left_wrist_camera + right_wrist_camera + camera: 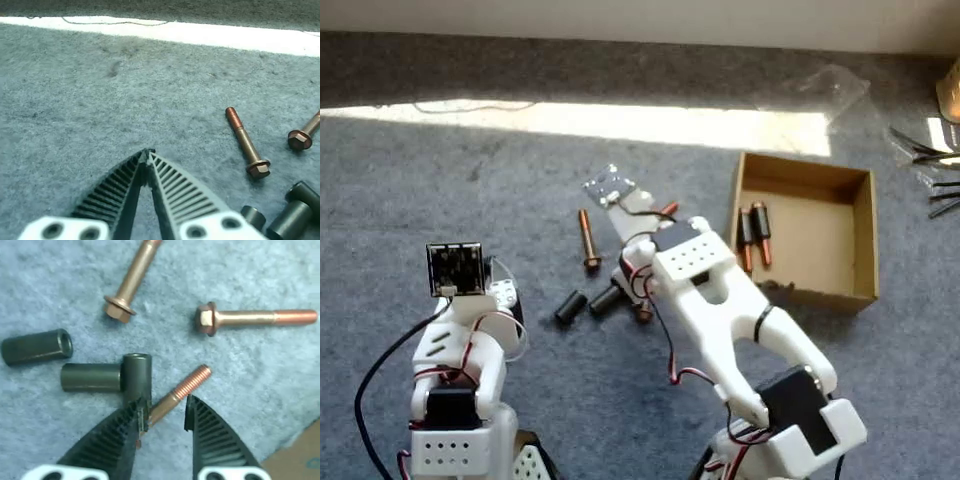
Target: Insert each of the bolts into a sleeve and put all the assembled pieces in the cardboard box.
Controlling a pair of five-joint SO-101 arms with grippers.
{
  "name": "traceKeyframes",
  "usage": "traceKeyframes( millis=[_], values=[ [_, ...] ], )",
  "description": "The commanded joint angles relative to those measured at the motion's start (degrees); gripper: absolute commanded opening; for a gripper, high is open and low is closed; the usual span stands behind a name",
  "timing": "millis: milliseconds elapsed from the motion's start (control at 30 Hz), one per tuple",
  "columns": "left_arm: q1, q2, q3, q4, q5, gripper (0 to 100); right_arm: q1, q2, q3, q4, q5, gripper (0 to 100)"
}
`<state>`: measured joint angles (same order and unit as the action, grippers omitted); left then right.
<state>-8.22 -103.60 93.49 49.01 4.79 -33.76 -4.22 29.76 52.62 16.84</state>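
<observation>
Fingers of the right gripper [166, 407] are standing apart above a copper bolt [186, 381] lying on the grey tabletop [270, 370], neither finger touching it. Three dark sleeves [90, 377] are resting just beside it, and two more bolts [250, 318] are lying near. The left gripper [148, 154] is hovering over the tabletop well apart, its fingers pressed together and holding nothing. Two assembled pieces [754, 236] are lying inside the cardboard box [820, 245].
</observation>
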Motion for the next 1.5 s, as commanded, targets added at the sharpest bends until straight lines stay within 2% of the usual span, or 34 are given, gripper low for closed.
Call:
traceKeyframes(
  millis=[0, 400, 1200, 1333, 1467],
  values=[
    [-2.42, -0.48, -0.66, -1.58, -3.87, 1, -2.77, 1.8, -5.49, 2.15, 0.35, 11.2],
    [-2.77, -0.48, -0.75, -1.58, -4.22, 1, -2.86, 14.99, -19.38, 9.63, 0.53, 11.2],
    [-2.77, -0.48, -0.75, -1.58, -4.31, 1, -1.89, 19.12, -19.47, 9.27, 0.53, 10.7],
    [-2.77, -0.48, -0.75, -1.58, -4.31, 1, -0.92, 19.12, -19.47, 9.27, 0.44, 0.5],
    [-2.77, -0.48, -0.66, -1.58, -4.31, 1, -0.75, 18.86, -19.56, 9.27, 0.26, 0.5]
  ],
)
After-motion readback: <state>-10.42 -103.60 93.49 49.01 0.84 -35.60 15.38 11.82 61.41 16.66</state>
